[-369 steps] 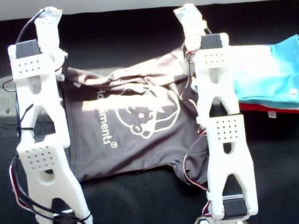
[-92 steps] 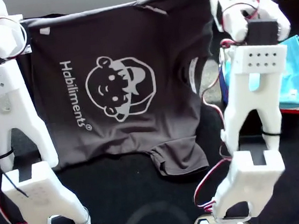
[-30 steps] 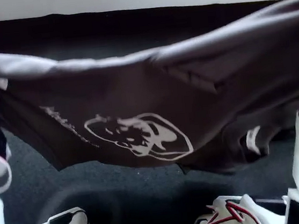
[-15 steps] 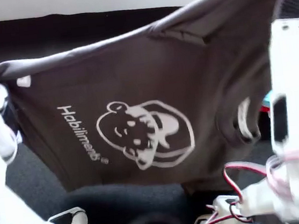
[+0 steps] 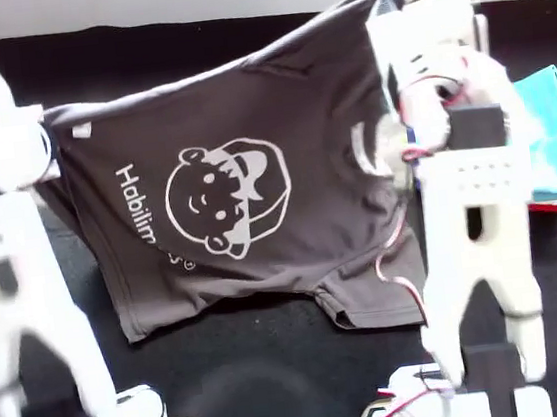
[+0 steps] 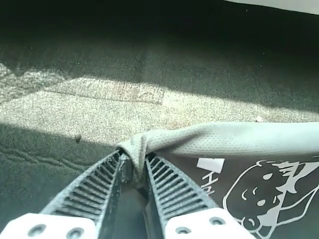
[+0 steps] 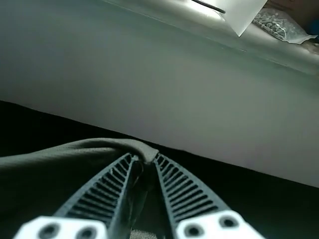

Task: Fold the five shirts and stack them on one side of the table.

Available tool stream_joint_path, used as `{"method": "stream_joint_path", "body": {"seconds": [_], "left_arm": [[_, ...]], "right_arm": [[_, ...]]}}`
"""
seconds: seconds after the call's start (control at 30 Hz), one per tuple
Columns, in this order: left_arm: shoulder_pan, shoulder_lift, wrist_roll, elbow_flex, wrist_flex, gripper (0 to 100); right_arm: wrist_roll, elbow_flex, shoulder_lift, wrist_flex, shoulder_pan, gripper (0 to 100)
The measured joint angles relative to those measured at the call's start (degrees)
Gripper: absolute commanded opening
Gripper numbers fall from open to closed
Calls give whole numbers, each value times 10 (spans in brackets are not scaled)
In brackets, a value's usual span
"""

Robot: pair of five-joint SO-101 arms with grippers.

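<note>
Grey shirt aloft, left fingers and right fingers each clamped tight on its upper edge.

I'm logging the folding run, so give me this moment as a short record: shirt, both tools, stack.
held item: grey shirt, print facing the high camera, stretched between both tools
left tool: shut on the shirt's edge
right tool: shut on the shirt's edge
stack: folded blue shirt over red shirt, beside the right arm
</note>
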Motion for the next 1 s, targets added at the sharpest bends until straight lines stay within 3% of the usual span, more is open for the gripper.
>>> {"method": "stream_joint_path", "body": {"seconds": [0.2, 0.53, 1.0], "left_arm": [[2, 203, 0, -250, 43, 8], [31, 447, -1, -677, 193, 8], [56, 689, -2, -726, 204, 8]], "right_arm": [[0, -132, 141, -13, -2, 5], [0, -466, 360, 142, -2, 5], [0, -515, 551, 287, -1, 5]]}}
